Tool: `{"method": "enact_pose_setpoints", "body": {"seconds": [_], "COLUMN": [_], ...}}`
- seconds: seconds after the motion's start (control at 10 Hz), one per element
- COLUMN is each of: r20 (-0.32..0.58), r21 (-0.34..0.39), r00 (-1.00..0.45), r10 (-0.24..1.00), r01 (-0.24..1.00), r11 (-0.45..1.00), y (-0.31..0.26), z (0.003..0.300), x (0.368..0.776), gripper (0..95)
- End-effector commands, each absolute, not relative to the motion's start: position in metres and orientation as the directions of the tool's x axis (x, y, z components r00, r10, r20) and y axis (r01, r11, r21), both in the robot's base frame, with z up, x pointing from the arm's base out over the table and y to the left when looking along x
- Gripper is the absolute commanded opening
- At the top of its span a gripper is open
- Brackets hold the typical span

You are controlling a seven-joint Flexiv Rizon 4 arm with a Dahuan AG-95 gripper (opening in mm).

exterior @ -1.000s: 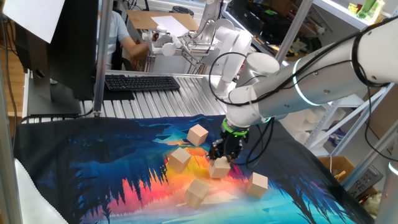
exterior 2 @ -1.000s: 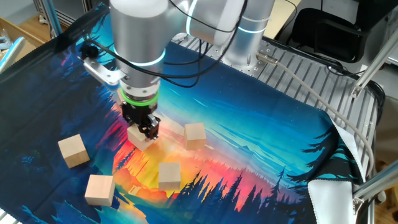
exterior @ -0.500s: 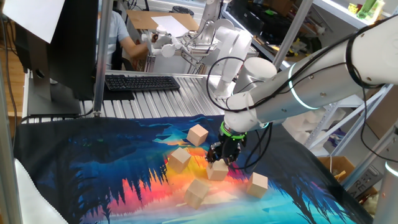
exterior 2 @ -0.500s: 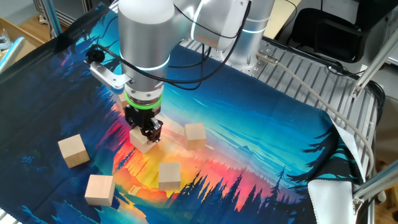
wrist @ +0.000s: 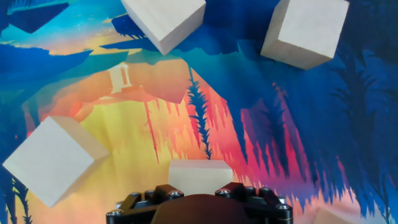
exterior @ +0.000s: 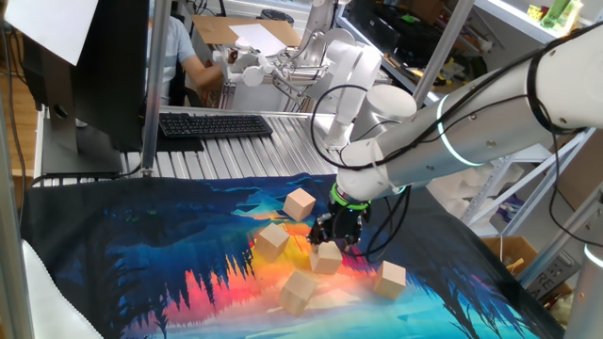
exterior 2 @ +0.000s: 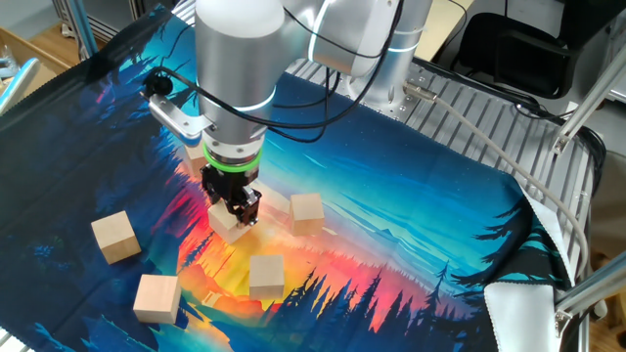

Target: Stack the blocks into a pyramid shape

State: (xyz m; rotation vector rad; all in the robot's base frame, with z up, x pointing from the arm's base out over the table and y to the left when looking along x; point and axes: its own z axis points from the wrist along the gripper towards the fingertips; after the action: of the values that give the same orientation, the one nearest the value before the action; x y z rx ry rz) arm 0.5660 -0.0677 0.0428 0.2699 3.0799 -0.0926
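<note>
Several light tan wooden blocks lie apart on the printed cloth. My gripper (exterior: 332, 237) is shut on one block (exterior: 327, 258) and holds it low over the orange part of the cloth. In the other fixed view the gripper (exterior 2: 233, 207) has that block (exterior 2: 226, 222) under its tip. In the hand view the held block (wrist: 200, 173) sits between the jaws. Loose blocks lie nearby: one far (exterior: 300, 203), one to the left (exterior: 271, 241), one in front (exterior: 298, 290), one to the right (exterior: 392, 279). No blocks are stacked.
The colourful cloth (exterior: 141, 254) covers the table. A keyboard (exterior: 215, 123) and a monitor stand (exterior: 146, 113) are behind it on the metal rollers. In the hand view, loose blocks lie ahead left (wrist: 165, 18), ahead right (wrist: 305, 31) and near left (wrist: 53, 158).
My gripper has slid a short way with the block in it, leftwards in one fixed view and rightwards in the other. The loose blocks have not moved.
</note>
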Motion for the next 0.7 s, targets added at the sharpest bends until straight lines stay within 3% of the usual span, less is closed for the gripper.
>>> {"method": "enact_pose_setpoints", "body": {"seconds": [0.1, 0.2, 0.4, 0.5, 0.7], "r20": [-0.042, -0.036, -0.03, -0.028, -0.031], "r21": [-0.056, -0.059, -0.065, -0.058, -0.049], "r00": [-0.985, -0.982, -0.975, -0.962, -0.934], "r10": [0.17, 0.184, 0.22, 0.271, 0.356], "r01": [0.172, 0.186, 0.221, 0.272, 0.357], "r11": [0.983, 0.981, 0.973, 0.961, 0.933], "y": [-0.066, -0.062, -0.051, -0.043, -0.034], "z": [0.047, 0.055, 0.067, 0.071, 0.072], "x": [0.565, 0.564, 0.567, 0.571, 0.582], "gripper": [95.0, 76.0, 76.0, 57.0, 57.0]}}
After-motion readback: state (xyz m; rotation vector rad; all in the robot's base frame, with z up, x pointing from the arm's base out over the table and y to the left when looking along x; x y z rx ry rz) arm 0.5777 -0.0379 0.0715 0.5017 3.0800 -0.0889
